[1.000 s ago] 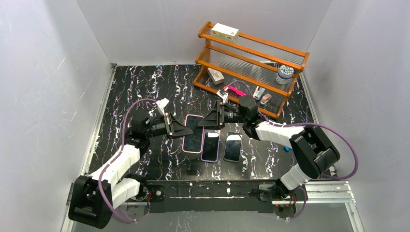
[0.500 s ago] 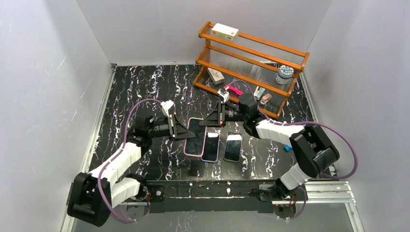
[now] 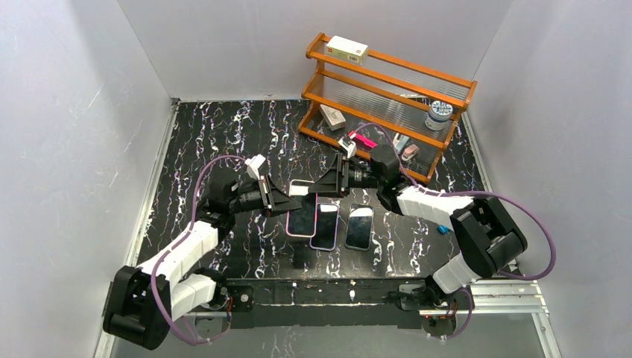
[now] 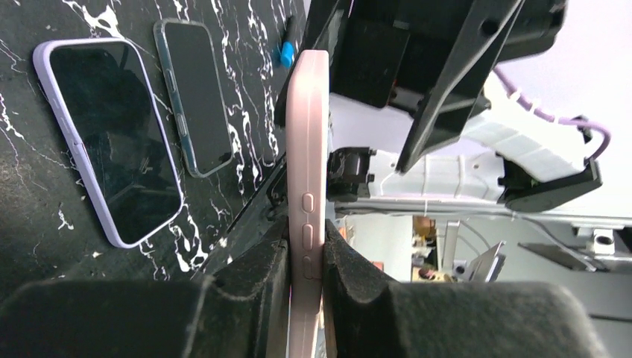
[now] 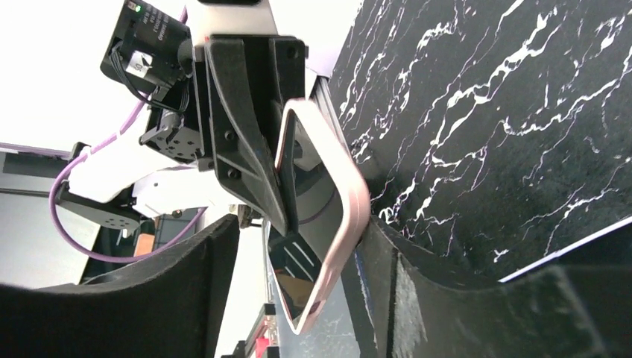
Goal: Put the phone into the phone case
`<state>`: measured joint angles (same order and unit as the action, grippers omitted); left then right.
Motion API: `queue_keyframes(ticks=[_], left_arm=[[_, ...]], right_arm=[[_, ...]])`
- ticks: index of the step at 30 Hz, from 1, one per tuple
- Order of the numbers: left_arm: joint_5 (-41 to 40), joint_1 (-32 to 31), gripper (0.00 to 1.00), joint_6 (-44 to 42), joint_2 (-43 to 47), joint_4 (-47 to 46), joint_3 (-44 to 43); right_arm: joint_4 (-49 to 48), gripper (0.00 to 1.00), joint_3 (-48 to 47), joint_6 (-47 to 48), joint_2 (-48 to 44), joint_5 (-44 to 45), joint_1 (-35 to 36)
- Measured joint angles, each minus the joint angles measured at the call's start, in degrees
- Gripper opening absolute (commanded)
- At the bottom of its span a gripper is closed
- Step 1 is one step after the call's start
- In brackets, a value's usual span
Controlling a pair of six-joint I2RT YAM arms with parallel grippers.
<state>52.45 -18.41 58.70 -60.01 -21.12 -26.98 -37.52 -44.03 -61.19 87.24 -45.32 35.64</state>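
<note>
Top camera: the left end effector (image 3: 285, 201) and right end effector (image 3: 322, 186) are crowding mid-tabletop, so where the fingertips are meeting the pink phone case (image 3: 302, 211) is hard to make out. The black marbled tabletop (image 3: 223, 134) is sitting between pale walls (image 3: 89, 89), with an orange rack (image 3: 387, 74) at the back. A lilac-cased phone (image 3: 325, 225) and a third handset (image 3: 359, 227) are lying just right of the case.

Left wrist: the left end effector is pinching the case edge-on.

Right wrist: the fingers are sitting spread around the case's end, with the phone (image 5: 309, 216) showing glossy inside the rim. Can't tell if one finger is touching.
</note>
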Motion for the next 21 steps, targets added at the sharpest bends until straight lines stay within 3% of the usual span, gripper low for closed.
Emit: queue_keyframes(ticks=[4,7,13,19,21], left_arm=[[-2.38,0.09,0.0,3.56,0.57,-2.12,0.39],[-3.1,0.24,0.0,4.92,0.57,-3.48,0.39],[-3.48,0.31,0.0,5.6,0.39,-4.94,0.37],[-3.5,0.61,0.41,5.38,0.15,-5.25,0.37],[-3.98,0.59,0.48,5.44,0.09,-4.33,0.37]], right_arm=[[-2.89,0.61,2.8,-2.01,-0.2,-0.04,1.2],[-4.15,0.49,3.56,-3.52,-0.02,-0.09,2.71],[-7.52,0.04,4.52,-7.17,1.22,0.2,3.74],[-9.77,0.01,4.83,-9.55,1.49,0.2,3.61],[-10.6,0.01,5.57,-10.05,1.49,1.36,3.72]])
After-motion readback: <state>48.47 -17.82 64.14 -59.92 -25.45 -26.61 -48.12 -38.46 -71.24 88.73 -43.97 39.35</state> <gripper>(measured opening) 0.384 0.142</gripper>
